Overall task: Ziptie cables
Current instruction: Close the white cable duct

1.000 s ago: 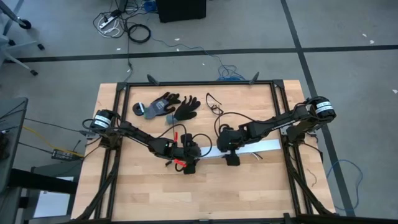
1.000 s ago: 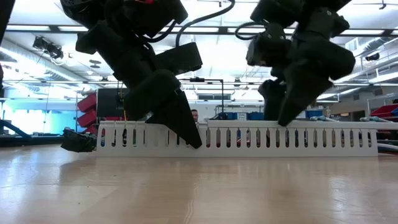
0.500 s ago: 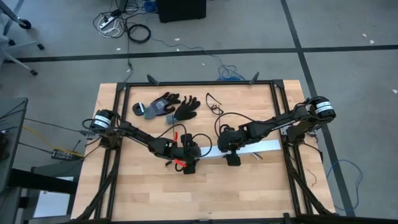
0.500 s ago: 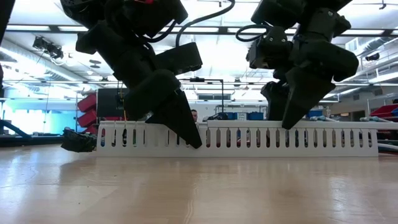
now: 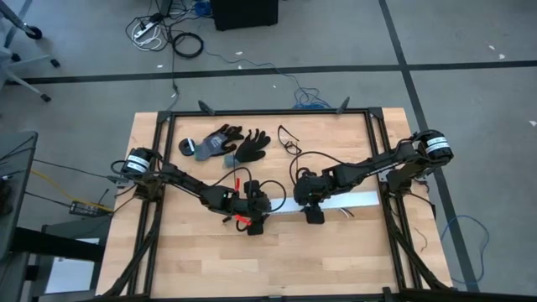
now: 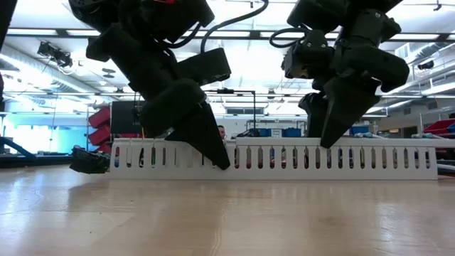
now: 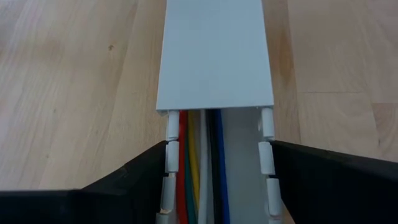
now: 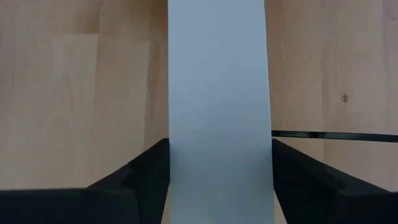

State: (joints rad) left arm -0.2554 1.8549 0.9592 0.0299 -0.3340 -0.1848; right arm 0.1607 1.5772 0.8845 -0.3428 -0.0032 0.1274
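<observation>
A long white slotted duct (image 5: pixel 357 199) lies flat on the table's middle, running left to right, with a flat white lid (image 7: pixel 214 56) over most of its length. The cables (image 7: pixel 199 162), red, yellow, green, black and blue, lie inside the duct's uncovered left end. My left gripper (image 5: pixel 253 214) straddles that uncovered end and is shut on it. My right gripper (image 5: pixel 312 205) straddles the covered part farther right and is shut on the lid (image 8: pixel 217 93). In the low view the duct (image 6: pixel 370 158) stands on its base. My left gripper (image 7: pixel 216 186) pinches the duct across its width at the uncovered left end, one finger (image 7: pixel 134 180) outside each slotted wall (image 7: pixel 168 155). It comes from above, slanting down, and the fingertips (image 6: pixel 217 156) reach almost to the table. The duct rests on the table. My right gripper (image 8: pixel 219 180) holds the covered duct across its width, one finger (image 8: pixel 146 168) against each long edge (image 8: pixel 171 140) of the lid. It comes from above. In the low view its fingertips (image 6: pixel 328 139) stand at the duct's top edge only.
A pair of dark gloves (image 5: pixel 226 144) and a pair of black-framed glasses lie near the table's far edge. A thin black wire (image 8: pixel 336 135) lies on the wood beside the duct. Bare wood stretches along the near side.
My right gripper has closed further. The left gripper has stayed put, and the duct's right end has shifted slightly toward the near side.
</observation>
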